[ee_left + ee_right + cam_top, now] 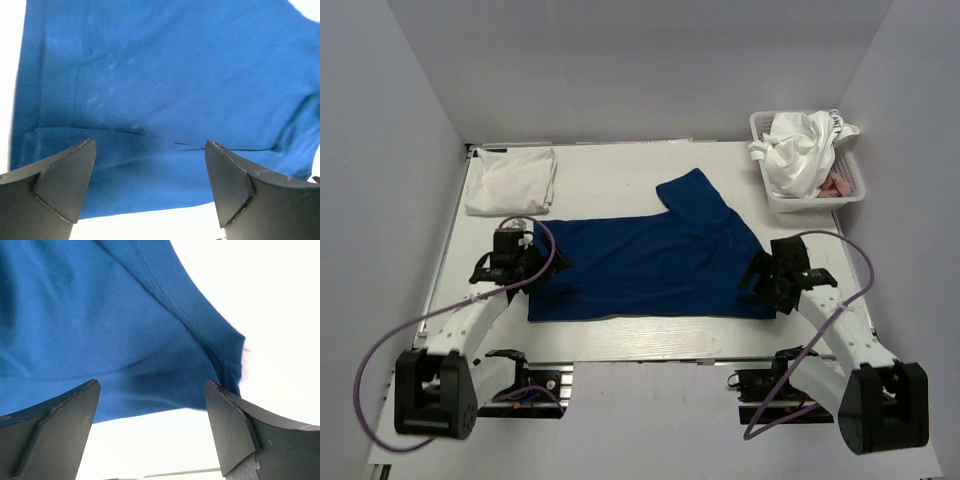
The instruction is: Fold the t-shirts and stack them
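A navy blue t-shirt [650, 265] lies spread across the middle of the table, with one sleeve [692, 195] pointing to the back. My left gripper [545, 268] stands open at its left edge, and in the left wrist view [150, 145] the blue cloth [175, 75] lies under and between the fingers. My right gripper [765, 272] stands open at the shirt's right edge [100, 315], low over the hem [152, 384], holding nothing. A folded white t-shirt [512, 180] rests at the back left. Crumpled white t-shirts [800, 150] and a pink one [837, 183] fill the basket.
The white mesh basket [845, 195] stands at the back right corner. Grey walls close in the table on the left, back and right. Purple cables loop from both arm bases at the near edge.
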Robot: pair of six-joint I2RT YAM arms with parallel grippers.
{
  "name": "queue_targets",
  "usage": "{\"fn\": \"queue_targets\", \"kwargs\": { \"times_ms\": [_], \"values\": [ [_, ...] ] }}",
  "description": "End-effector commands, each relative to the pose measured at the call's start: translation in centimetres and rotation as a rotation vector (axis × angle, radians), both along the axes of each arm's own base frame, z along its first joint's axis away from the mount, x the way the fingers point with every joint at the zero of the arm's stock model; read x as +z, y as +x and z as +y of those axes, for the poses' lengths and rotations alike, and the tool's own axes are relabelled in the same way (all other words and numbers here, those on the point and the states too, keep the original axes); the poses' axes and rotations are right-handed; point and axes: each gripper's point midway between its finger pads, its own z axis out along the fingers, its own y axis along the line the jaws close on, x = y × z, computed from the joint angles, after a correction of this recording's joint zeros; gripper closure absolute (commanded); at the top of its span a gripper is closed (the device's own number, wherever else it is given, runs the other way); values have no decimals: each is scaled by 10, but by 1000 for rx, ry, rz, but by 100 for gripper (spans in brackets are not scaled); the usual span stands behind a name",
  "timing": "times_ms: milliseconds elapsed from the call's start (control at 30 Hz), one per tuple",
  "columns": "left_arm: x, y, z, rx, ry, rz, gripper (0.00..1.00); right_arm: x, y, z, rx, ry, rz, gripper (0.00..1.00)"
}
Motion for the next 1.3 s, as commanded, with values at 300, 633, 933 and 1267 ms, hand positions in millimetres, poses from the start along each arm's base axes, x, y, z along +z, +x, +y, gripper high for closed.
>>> {"fn": "queue_targets", "kwargs": {
  "times_ms": [300,633,933,1267],
  "values": [
    [74,72,64,314,218,-86,0,100,96,29,222,-1,-337,10],
    [32,130,95,349,362,57,6,165,205,44,194,-44,-537,10],
    [3,169,86,289,344,51,31,148,258,32,234,-226,-512,10],
    [-49,173,96,281,418,202,57,112,280,72,404,-117,-491,10]
  ]
}}
